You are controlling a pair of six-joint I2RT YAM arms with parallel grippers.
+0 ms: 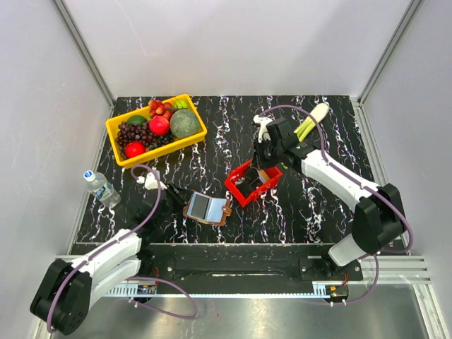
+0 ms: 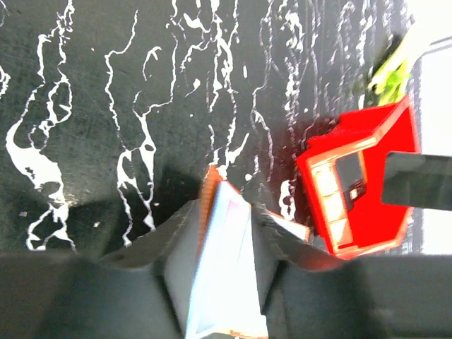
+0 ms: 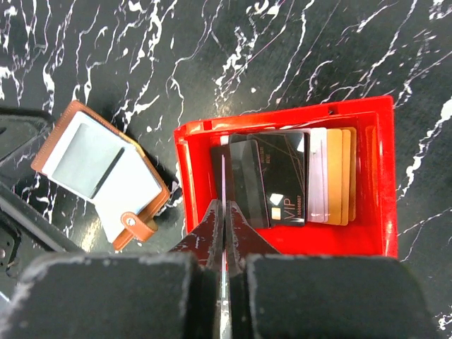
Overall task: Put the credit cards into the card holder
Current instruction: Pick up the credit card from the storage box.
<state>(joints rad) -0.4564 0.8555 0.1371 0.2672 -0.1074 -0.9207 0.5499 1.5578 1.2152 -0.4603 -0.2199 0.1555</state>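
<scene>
In the lower middle of the top view, the left gripper (image 2: 226, 215) is clamped on the open holder (image 1: 207, 207). Just up and right of it, the right gripper (image 3: 226, 222) looks closed on one black card (image 3: 236, 180) over the red bin (image 3: 381, 176), where the other cards (image 3: 311, 187) lie stacked. Such a thin edge pinch could let the card swivel or drop, and if the holder tilts, the card may miss its slot.

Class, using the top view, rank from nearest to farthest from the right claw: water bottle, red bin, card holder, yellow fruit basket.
1. red bin, beneath right claw
2. card holder, centre
3. yellow fruit basket, back left
4. water bottle, left edge
</scene>
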